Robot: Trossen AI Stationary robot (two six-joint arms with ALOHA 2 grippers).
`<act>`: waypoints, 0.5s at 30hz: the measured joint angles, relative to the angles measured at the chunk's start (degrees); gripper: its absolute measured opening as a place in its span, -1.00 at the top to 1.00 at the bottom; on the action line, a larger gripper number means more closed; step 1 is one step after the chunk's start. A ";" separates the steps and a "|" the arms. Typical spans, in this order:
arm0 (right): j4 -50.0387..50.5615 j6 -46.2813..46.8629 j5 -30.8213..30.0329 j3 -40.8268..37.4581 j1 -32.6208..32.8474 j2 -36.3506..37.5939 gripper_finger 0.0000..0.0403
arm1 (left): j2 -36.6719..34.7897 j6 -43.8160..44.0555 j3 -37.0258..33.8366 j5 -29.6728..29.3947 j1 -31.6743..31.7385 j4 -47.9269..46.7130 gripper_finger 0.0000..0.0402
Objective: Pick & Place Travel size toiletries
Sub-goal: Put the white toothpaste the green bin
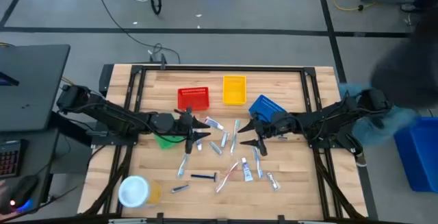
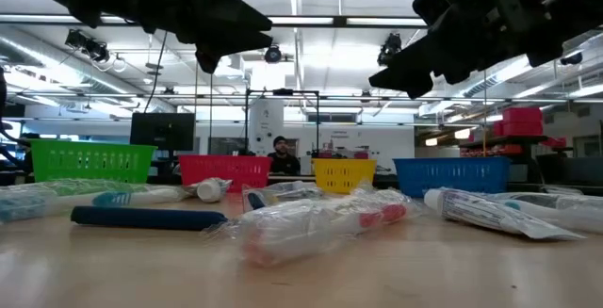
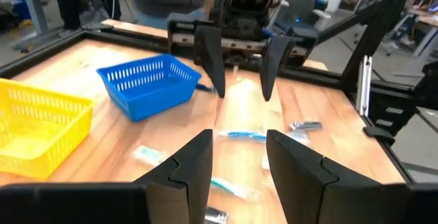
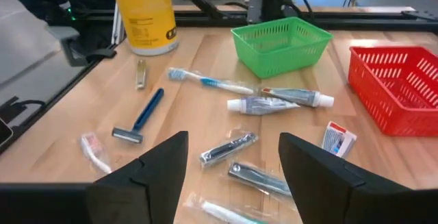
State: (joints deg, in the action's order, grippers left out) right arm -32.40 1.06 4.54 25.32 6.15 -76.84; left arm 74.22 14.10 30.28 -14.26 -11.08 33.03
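Both grippers are held above the scattered toiletries at mid-surface, jaws spread and empty.

The travel size toiletries (image 1: 226, 157) are strewn across the middle of the surface and toward its near edge, between the two arms and in front of the red basket (image 1: 193, 98), yellow basket (image 1: 234, 90) and blue basket (image 1: 267, 107). The left gripper (image 1: 199, 129) is stationed over the left fringe of the scatter, beside the green basket (image 1: 164, 140); the right gripper (image 1: 250, 133) is stationed over the right fringe. In the right wrist view, wrapped nail clippers (image 4: 228, 148) are seen ahead of that arm's spread jaws, long axis slanted across the gap; the blue-handled razor (image 4: 139, 116) and the white tubes (image 4: 274, 102) lie farther off, toward the left arm. The right arm is judged better placed for the clippers, though a wrist turn would be needed.
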 joint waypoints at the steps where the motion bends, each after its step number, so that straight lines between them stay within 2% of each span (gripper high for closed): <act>1: 0.59 0.00 0.00 0.00 0.01 0.00 -0.20 | 0.01 0.01 0.00 -0.01 -0.21 -0.11 0.28; 9: 3.98 0.00 0.02 0.00 0.01 0.00 -0.14 | -0.01 3.19 0.36 0.12 -2.11 -2.12 0.28; 12: 4.54 0.00 0.02 0.00 0.01 0.00 -0.14 | 0.02 3.32 4.73 -1.59 -2.11 -11.19 0.28; 15: 4.39 -0.01 0.02 0.00 -0.04 0.00 -0.17 | 0.75 3.90 12.74 -5.93 -1.94 -27.55 0.28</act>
State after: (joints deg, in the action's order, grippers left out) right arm -28.00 1.05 4.56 25.32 6.10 -76.84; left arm 74.97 18.00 43.02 -20.19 -13.02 5.48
